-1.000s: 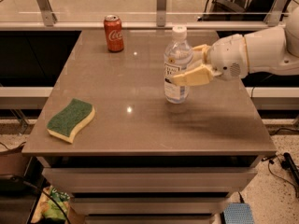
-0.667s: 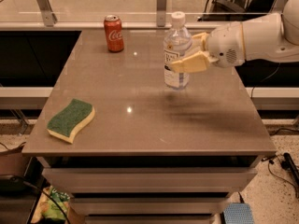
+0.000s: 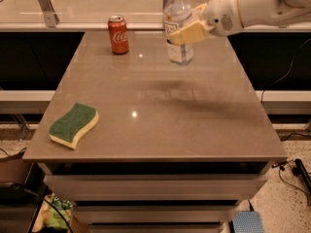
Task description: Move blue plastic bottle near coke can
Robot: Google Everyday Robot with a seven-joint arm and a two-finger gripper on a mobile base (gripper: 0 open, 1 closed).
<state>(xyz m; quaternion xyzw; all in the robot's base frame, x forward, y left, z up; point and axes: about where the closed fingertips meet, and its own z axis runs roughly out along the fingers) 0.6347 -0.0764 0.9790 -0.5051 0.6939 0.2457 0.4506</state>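
Camera view: gripper [image 3: 187, 33] was clamped on the blue plastic bottle [image 3: 178, 9], which was upright and apparently raised off the table [image 3: 160, 135] at its far end. Coke can [image 3: 118, 35] stood apart to the bottle's left. Green sponge [image 3: 74, 125] lay at the near-left corner.

— What colours sit at the back of the table?
— A red can [image 3: 118, 35] with white script and a silver top. To its right, a clear bluish bottle [image 3: 177, 11] (white cap, white label), clasped by the tan gripper [image 3: 187, 33] on a white arm [image 3: 262, 6].
— And nearer the front?
— A green sponge [image 3: 74, 125], yellow underneath, on the grey-brown table [image 3: 160, 110].
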